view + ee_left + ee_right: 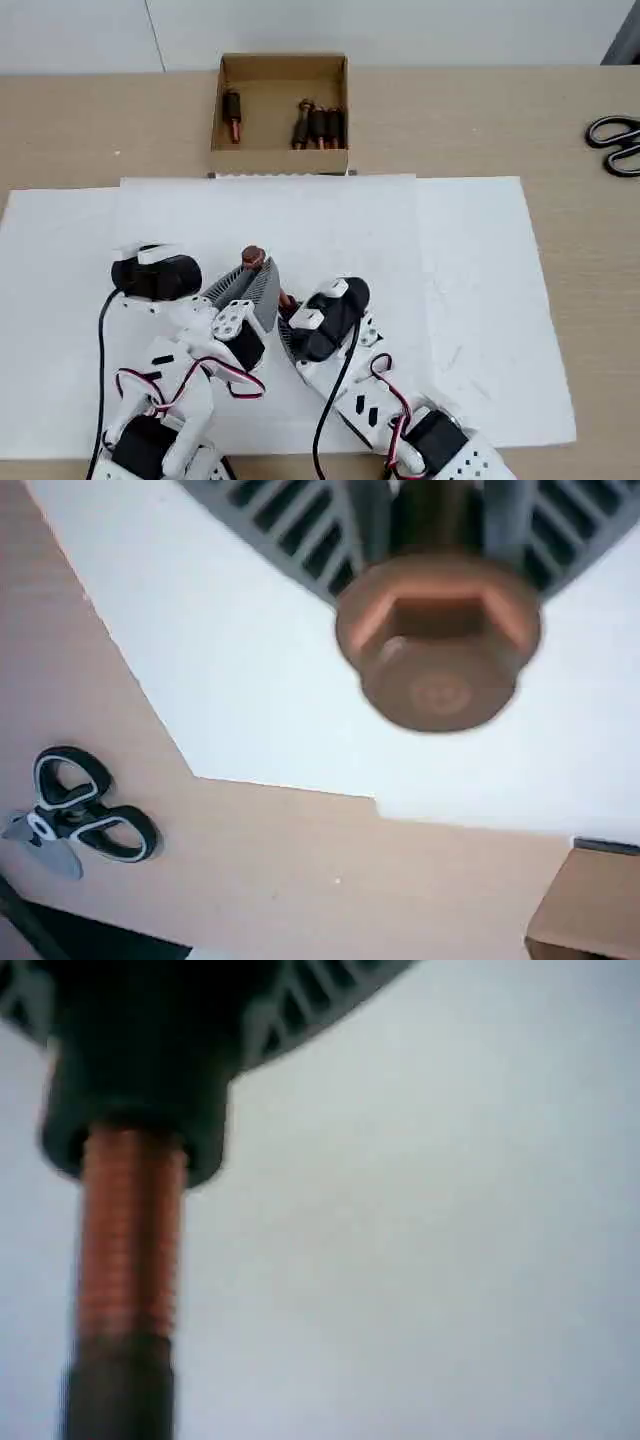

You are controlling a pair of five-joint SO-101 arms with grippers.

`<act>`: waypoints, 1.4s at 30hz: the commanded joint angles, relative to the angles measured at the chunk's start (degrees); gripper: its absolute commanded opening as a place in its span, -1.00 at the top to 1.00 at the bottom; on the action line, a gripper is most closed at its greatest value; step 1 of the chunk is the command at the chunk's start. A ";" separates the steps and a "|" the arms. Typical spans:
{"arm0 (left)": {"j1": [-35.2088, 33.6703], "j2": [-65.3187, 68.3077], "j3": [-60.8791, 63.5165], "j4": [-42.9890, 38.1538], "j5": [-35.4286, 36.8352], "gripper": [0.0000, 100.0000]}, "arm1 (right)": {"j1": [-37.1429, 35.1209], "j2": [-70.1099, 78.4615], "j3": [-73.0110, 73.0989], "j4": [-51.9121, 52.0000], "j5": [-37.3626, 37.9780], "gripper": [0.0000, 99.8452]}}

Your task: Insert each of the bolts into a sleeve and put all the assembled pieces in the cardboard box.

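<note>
High view: our left gripper clamps the bolt, our right gripper clamps the sleeve; we should probably keep them in line and push gently.

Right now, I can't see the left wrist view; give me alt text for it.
A copper hex-head bolt, head facing the camera, is clamped in the left gripper above white paper. Beyond the paper lies tan table with black-handled scissors and a corner of the cardboard box.
</note>
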 commanded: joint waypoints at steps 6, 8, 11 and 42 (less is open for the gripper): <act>8.97 -0.62 1.19 -0.97 -8.44 0.99 | -0.13 -1.01 -3.25 -1.45 3.69 1.00; 11.16 -0.62 1.19 -0.97 -11.08 0.99 | -0.13 -1.01 -3.34 -1.45 3.69 1.00; 12.84 -0.62 2.24 -0.88 -13.54 0.99 | -0.13 -1.01 -3.52 -1.71 3.69 1.00; 12.04 -0.62 4.18 9.93 -8.88 0.45 | 0.22 -1.01 -5.45 -1.54 4.04 1.00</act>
